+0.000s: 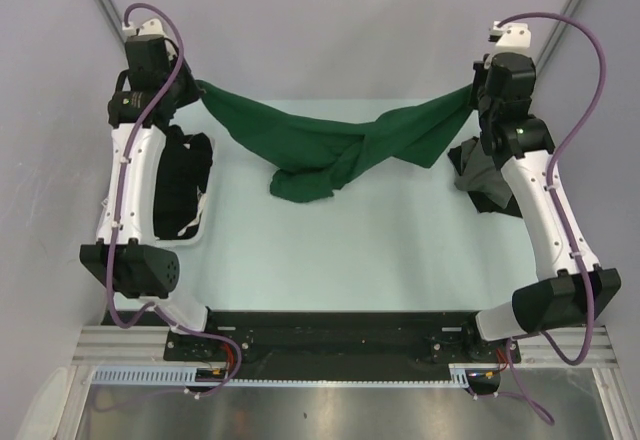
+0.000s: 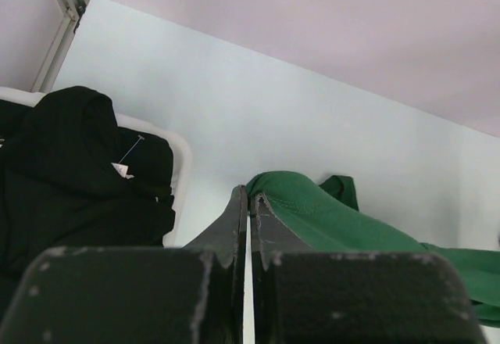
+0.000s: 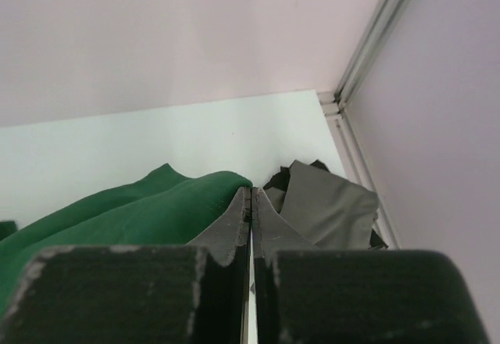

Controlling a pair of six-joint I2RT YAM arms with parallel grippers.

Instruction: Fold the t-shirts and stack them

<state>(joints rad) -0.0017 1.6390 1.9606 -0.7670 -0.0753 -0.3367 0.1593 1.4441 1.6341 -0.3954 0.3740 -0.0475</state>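
A dark green t-shirt [image 1: 320, 145] hangs stretched between my two grippers over the far part of the table. Its twisted middle sags down to the tabletop. My left gripper [image 1: 200, 89] is shut on the shirt's left end, and in the left wrist view the green cloth [image 2: 328, 219] bulges out from the closed fingertips of that gripper [image 2: 248, 195]. My right gripper [image 1: 472, 92] is shut on the right end, and in the right wrist view the green shirt [image 3: 141, 211] leaves its tips [image 3: 251, 193] to the left. A grey t-shirt [image 3: 328, 203] lies on black ones just beyond.
A white slatted basket [image 1: 200, 222] under my left arm holds black t-shirts [image 1: 185, 175], seen also in the left wrist view as a black heap [image 2: 70, 172] with a small label. The grey and black pile [image 1: 482, 178] lies by the right wall. Walls close the back and sides.
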